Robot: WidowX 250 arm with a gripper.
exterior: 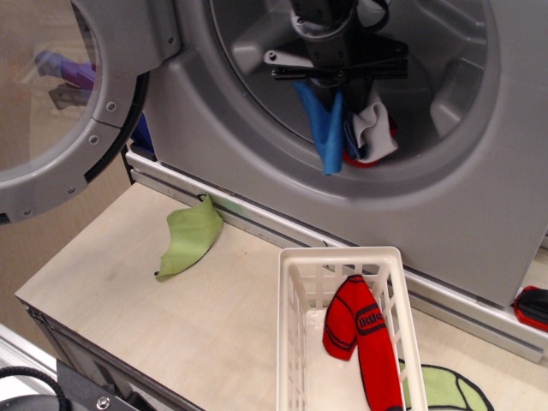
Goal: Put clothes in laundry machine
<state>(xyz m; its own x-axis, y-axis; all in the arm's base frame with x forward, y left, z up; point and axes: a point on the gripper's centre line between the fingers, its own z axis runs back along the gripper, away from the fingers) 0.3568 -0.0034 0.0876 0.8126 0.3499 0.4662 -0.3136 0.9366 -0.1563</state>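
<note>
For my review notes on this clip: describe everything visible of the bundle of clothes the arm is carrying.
The clothes hang as a soft fabric bundle from the gripper, which is shut on their top. A bright blue cloth droops lowest at left; a grey-white piece, dark blue and red bits bunch at right. They dangle inside the laundry machine's round drum opening, apparently touching nothing else.

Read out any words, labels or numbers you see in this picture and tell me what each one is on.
"little": black lettering on the red garment lying in the white basket; blurred, so this reading is uncertain.
No readable text shows on the laundry machine, its door, the gripper, the held clothes or the green cloth.
</note>
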